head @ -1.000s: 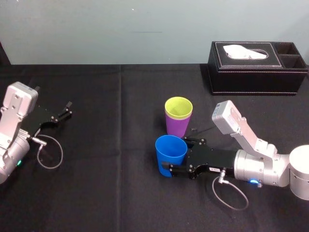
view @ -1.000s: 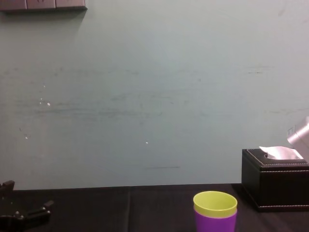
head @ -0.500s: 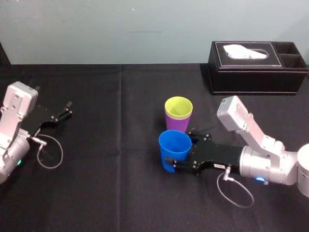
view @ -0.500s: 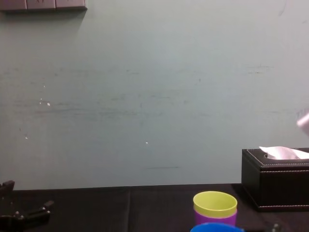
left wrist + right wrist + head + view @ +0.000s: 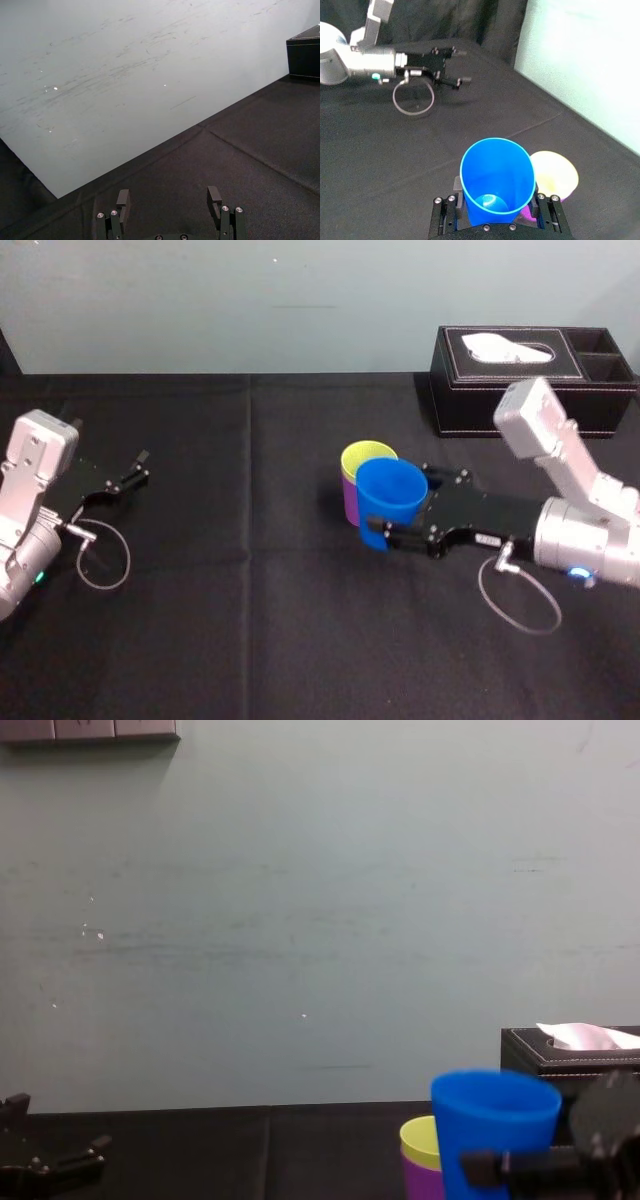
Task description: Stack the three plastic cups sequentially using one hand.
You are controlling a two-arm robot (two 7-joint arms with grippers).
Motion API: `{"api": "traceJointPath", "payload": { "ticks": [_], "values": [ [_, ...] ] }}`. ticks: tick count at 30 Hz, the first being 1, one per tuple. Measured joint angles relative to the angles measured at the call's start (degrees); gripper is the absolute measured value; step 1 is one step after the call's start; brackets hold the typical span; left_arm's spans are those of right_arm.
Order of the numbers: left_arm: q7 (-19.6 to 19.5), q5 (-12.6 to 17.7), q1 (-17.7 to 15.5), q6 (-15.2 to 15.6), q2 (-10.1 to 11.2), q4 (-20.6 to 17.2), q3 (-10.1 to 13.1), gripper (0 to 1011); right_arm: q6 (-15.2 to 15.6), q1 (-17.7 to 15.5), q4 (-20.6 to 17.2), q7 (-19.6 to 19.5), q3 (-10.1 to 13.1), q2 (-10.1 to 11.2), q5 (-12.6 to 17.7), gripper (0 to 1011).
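The blue cup (image 5: 390, 490) is clamped in the right gripper (image 5: 400, 512) and held aloft, just beside the yellow cup (image 5: 362, 455) nested in the purple cup (image 5: 350, 504). It should be centred over the yellow rim, levelled, then lowered straight. The left gripper (image 5: 140, 468) is parked far left, fingers apart.

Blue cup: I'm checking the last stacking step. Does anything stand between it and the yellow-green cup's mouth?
Nothing visible does. The right gripper holds the blue cup raised beside the yellow-green cup, nested open-mouthed in the purple cup. The tissue box stands farther back; the left gripper is parked far left.
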Motion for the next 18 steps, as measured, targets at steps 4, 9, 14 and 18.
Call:
{"api": "traceJointPath", "payload": {
  "ticks": [4,9,14,18],
  "values": [
    [0.0,0.0,0.0,0.0,0.0,0.0,0.0,1011,0.07,0.37,-1.22,-0.47,0.94,0.59,0.5,723],
    [0.0,0.0,0.0,0.0,0.0,0.0,0.0,1012,0.68,1.97,-0.96,-0.93,1.27,0.47,0.76,723],
    [0.0,0.0,0.0,0.0,0.0,0.0,0.0,1011,1.1,3.45,-0.14,-1.03,1.04,-0.02,0.76,723],
    [0.0,0.0,0.0,0.0,0.0,0.0,0.0,1011,1.72,5.41,1.19,-1.16,0.4,-0.87,0.52,723]
  ]
}}
